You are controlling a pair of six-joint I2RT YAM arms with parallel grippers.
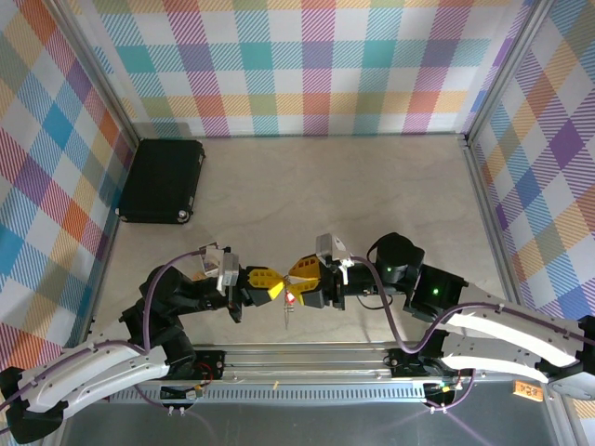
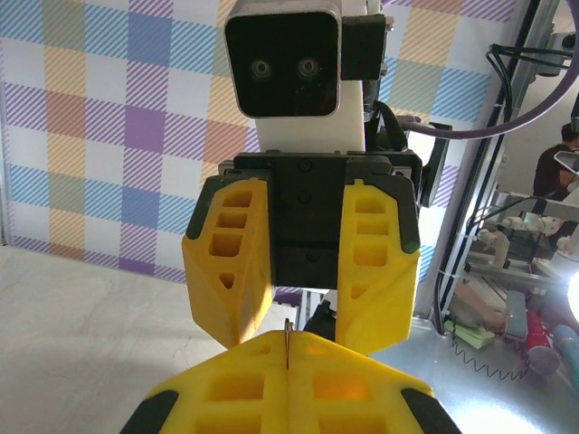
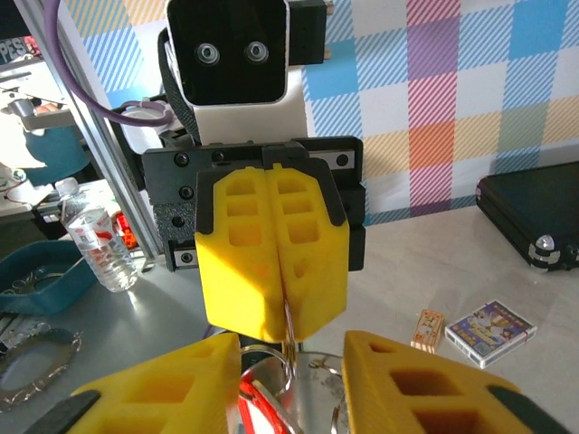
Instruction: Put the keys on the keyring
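Your left gripper is shut tight on the thin wire of the keyring. It meets your right gripper tip to tip. That gripper's jaws stand apart around the red key, and they do not pinch it yet. The key looks light, stiff and slippery, so take it by its plastic head.

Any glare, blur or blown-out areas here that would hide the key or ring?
Top external: even light, no glare, but the red key is tiny. Left wrist: bright flare at the right edge, clear of the left gripper. Right wrist: washed-out patch at left edge; keyring is readable.
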